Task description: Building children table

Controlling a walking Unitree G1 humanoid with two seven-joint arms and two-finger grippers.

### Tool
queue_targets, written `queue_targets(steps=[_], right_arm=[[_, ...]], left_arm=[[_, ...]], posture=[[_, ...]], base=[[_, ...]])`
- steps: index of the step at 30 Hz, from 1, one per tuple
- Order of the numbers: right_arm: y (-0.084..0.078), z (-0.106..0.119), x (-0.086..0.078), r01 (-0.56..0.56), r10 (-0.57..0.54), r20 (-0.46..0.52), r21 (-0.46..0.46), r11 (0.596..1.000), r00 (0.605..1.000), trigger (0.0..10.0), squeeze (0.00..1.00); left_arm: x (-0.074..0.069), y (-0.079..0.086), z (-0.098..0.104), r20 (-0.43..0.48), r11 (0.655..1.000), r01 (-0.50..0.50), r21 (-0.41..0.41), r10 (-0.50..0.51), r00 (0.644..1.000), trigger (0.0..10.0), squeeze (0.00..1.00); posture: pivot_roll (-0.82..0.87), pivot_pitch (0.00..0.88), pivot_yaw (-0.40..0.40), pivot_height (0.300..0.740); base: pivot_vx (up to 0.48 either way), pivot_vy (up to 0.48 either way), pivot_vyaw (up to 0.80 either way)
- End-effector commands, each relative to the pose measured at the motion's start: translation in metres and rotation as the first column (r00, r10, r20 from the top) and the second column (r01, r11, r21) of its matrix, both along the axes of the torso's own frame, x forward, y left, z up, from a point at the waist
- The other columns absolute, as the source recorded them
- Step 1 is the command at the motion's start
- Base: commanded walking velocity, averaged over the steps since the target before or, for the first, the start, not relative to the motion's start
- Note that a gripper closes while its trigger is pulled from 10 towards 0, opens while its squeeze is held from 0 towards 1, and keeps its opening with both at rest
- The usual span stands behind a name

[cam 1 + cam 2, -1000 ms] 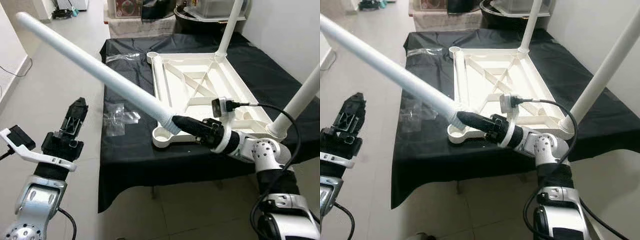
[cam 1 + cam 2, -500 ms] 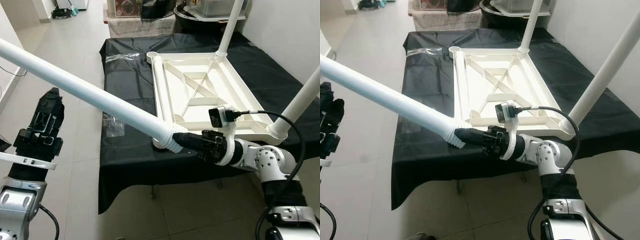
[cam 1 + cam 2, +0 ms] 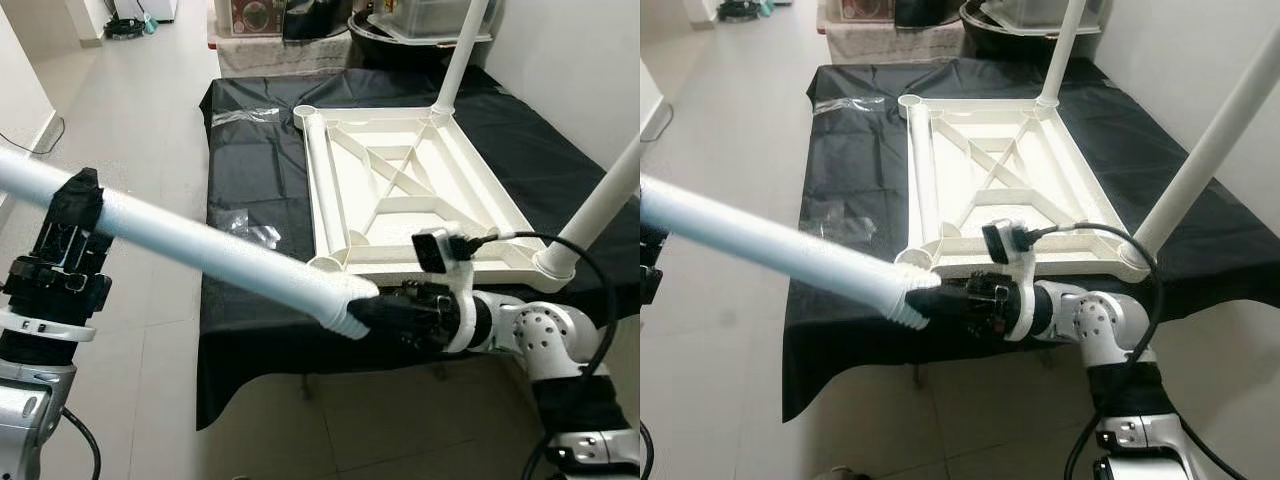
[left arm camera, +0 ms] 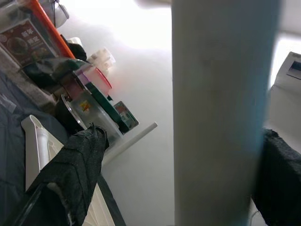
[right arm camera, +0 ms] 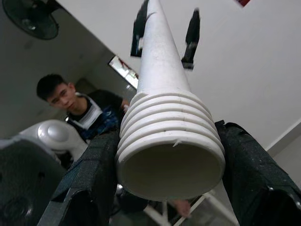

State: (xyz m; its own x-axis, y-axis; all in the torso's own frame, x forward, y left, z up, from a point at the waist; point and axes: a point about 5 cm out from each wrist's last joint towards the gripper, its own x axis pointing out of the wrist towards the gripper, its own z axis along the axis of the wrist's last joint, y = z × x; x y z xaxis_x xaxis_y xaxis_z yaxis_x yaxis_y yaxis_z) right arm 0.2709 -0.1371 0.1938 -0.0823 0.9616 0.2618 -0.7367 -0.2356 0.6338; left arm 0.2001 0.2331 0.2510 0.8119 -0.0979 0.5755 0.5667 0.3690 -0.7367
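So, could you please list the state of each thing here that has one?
Loose table leg: tilted, threaded end held by the right gripper, shaft between the left gripper fingers.
Table top: upside down on the black cloth.
Two fitted legs: upright in corner sockets.

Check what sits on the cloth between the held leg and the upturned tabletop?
Clear tape strips lie on the black cloth, seen in both eye views.
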Motion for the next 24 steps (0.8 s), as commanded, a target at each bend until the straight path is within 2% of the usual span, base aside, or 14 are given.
queue_targets(steps=[1, 6, 7, 9, 10, 14, 24], right_arm=[[0.004, 0.002, -0.006, -0.052, 0.051, 0.022, 0.011, 0.999, 0.998, 0.0, 0.0], [0.005, -0.001, -0.008, -0.069, 0.069, 0.022, -0.006, 0.998, 0.997, 0.0, 0.0], [0.006, -0.001, -0.008, -0.07, 0.07, 0.021, -0.006, 0.998, 0.997, 0.0, 0.0], [0.006, -0.001, -0.008, -0.07, 0.07, 0.02, -0.005, 0.998, 0.997, 0.0, 0.0], [0.006, -0.001, -0.008, -0.072, 0.072, 0.022, -0.004, 0.997, 0.997, 0.0, 0.0], [0.007, -0.002, -0.007, -0.067, 0.068, 0.024, -0.013, 0.998, 0.997, 0.0, 0.0], [0.011, -0.006, -0.003, -0.038, 0.038, 0.023, -0.015, 0.999, 0.999, 0.0, 0.0]], left_arm=[[-0.001, 0.004, 0.0, 0.002, 1.0, 0.004, -0.008, -0.004, 1.0, 10.0, 0.0], [-0.002, 0.004, 0.003, 0.028, 1.0, 0.005, -0.022, -0.005, 1.0, 10.0, 0.0], [-0.003, 0.006, 0.004, 0.041, 0.999, 0.003, -0.044, -0.001, 0.999, 3.4, 0.0], [-0.004, 0.007, 0.005, 0.05, 0.998, 0.001, -0.061, 0.002, 0.999, 3.4, 0.0], [-0.006, 0.008, 0.007, 0.077, 0.997, 0.0, -0.071, 0.006, 0.997, 0.0, 0.0], [-0.009, 0.01, 0.011, 0.124, 0.994, -0.002, -0.112, 0.016, 0.992, 0.0, 0.0], [-0.006, 0.008, 0.005, 0.103, 0.987, -0.004, -0.158, 0.02, 0.994, 0.0, 0.0]], posture=[[0.06, 0.11, -0.021, 0.74], [0.06, 0.11, -0.021, 0.74], [0.06, 0.11, -0.021, 0.74], [0.06, 0.11, -0.024, 0.74], [0.06, 0.11, -0.024, 0.74], [0.06, 0.108, -0.025, 0.74], [0.05, 0.108, -0.028, 0.74]], base=[[0.0, 0.0, 0.0], [0.0, 0.0, 0.0], [0.0, 0.0, 0.0], [0.0, 0.0, 0.0], [0.0, 0.0, 0.0], [0.0, 0.0, 0.0], [0.0, 0.0, 0.0]])
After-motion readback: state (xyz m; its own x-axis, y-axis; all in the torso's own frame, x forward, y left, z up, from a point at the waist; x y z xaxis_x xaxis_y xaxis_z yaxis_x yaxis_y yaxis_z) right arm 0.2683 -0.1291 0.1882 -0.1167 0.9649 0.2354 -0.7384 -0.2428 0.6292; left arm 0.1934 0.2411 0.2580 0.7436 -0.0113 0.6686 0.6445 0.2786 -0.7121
